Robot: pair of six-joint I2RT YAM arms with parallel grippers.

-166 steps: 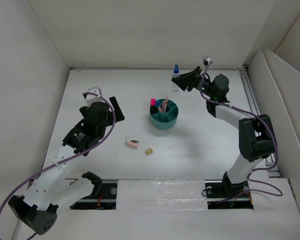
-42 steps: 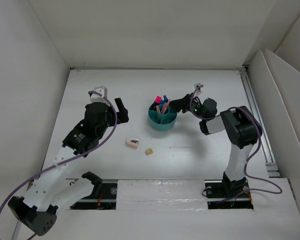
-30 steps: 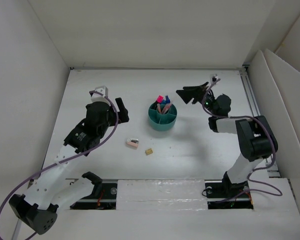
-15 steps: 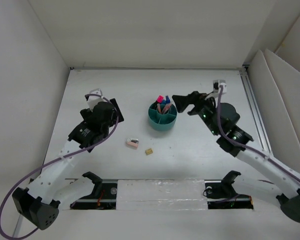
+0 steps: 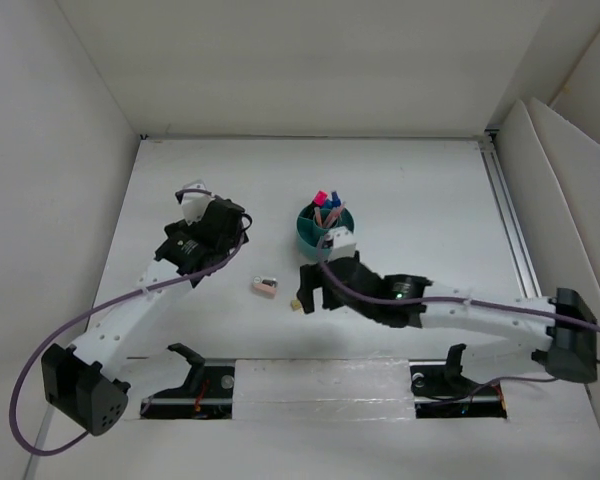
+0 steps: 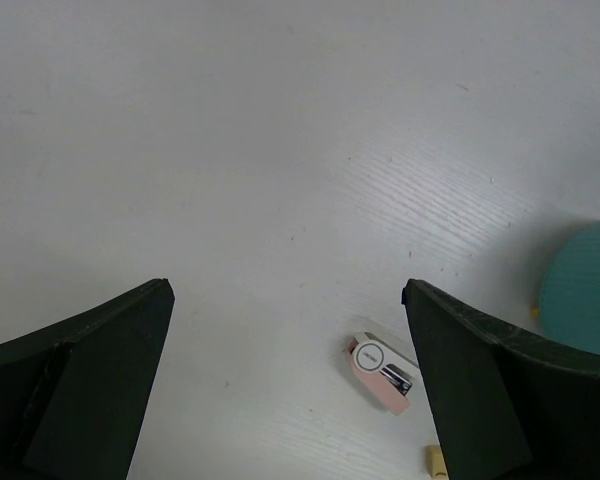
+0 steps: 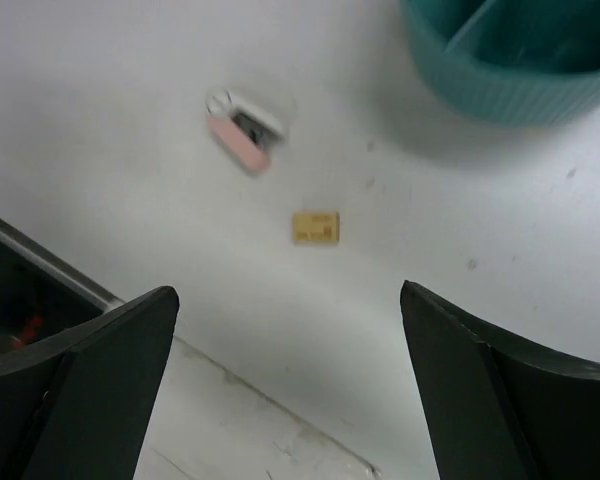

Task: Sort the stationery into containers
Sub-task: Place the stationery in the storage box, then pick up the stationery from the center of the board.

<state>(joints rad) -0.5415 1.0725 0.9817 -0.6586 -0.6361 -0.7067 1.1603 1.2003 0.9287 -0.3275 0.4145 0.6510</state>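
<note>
The tan block [image 7: 316, 227] is seemingly being targeted by the wide-open, empty right gripper [image 7: 288, 292] — a descent and pinch are being called for next.

Both arms are long white tubes joined by chunky black parts. The left arm [image 5: 140, 305] has a purple cable [image 5: 27, 385] looping along it. The right arm [image 5: 490, 315] has one too, plus a tiny green light [image 5: 397, 296]. The fingers [image 6: 80, 390] are flat, black wedges
</note>
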